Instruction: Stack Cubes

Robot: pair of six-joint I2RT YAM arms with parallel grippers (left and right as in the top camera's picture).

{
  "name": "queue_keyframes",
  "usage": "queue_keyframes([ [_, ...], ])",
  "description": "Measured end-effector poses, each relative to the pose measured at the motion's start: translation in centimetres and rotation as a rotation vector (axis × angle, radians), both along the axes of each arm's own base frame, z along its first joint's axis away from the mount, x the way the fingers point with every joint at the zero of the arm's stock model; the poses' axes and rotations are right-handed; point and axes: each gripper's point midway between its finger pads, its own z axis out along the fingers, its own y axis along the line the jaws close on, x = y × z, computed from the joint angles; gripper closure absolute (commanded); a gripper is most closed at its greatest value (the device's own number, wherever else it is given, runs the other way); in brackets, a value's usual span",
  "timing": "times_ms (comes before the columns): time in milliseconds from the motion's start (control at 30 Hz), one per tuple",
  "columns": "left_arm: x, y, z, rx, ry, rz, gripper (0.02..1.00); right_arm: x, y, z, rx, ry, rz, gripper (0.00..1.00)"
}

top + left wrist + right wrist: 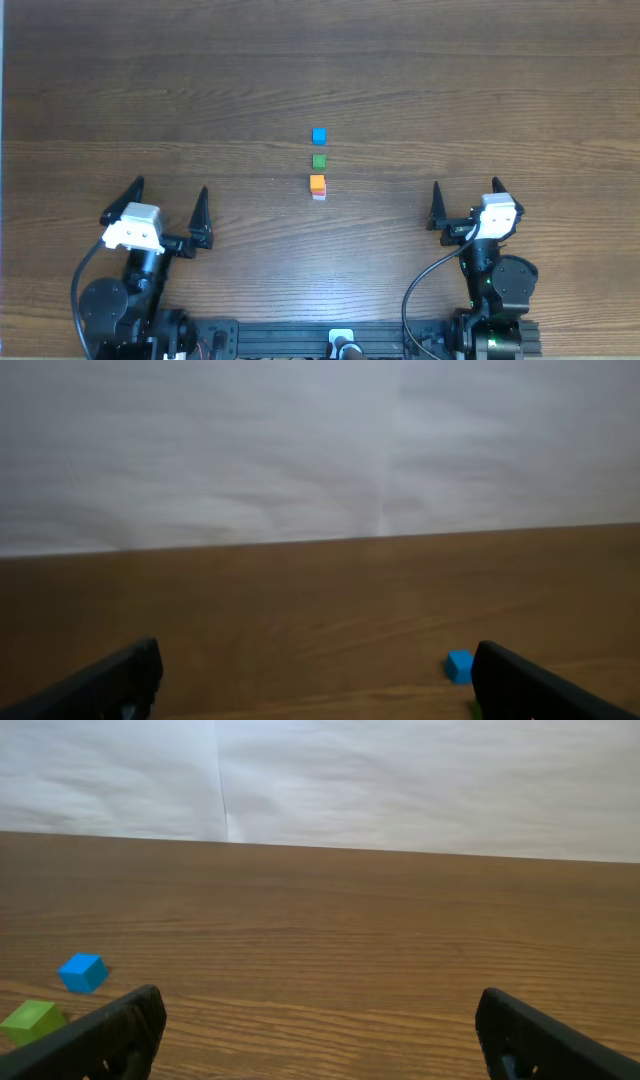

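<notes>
Grippers first. Left gripper (pixel 170 187): jaws spread wide, empty, over bare table (pixel 520 80) at the near left. Right gripper (pixel 467 184): likewise spread wide and empty, at the near right. Both are well apart from the cubes.

Cubes lie in a short line up the table's middle, between the two grippers and a little farther out from the bases. Orange cube (pixel 317 183) is nearest the bases, green cube (pixel 319 161) next, blue cube (pixel 319 136) farthest. Small gaps show between them, so none appear to touch.

Hard to make out: a pale strip (pixel 318 196) sits against the near side of the orange cube. Cannot tell whether it is another cube under the orange one or just a lit side face. In the left wrist view the green cube is cut to a sliver at the frame edge beside one finger, and the blue cube shows whole just beyond that finger. In the right wrist view, blue and green sit off to one side, past a fingertip.

Room: open wood on every side of the line. A white backdrop (pixel 300 440) rises behind the table's far edge. Bare wood lies between each gripper and the cubes.
</notes>
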Motion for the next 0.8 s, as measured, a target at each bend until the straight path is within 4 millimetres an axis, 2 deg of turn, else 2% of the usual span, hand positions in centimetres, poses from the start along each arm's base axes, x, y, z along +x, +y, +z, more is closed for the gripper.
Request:
queue_keyframes([
  [233,1.0,0.1,-0.3,0.027,-0.071,0.002,0.018,0.0,0.0,0.0,0.000,0.000,0.000,0.007],
  [367,1.7,-0.6,-2.5,0.031,-0.062,-0.035,0.018,0.0,0.0,0.0,0.000,0.000,0.000,0.007],
  [633,2.1,-1.3,-5.5,0.031,-0.013,-0.081,0.038,0.0,0.0,0.0,0.000,0.000,0.000,0.009],
  [700,2.2,-1.5,-6.9,0.030,0.016,-0.092,0.020,0.0,0.0,0.0,0.000,0.000,0.000,0.007],
  [800,2.3,-1.7,-7.5,0.029,0.026,-0.104,0.018,0.0,0.0,0.0,0.000,0.000,0.000,0.005],
])
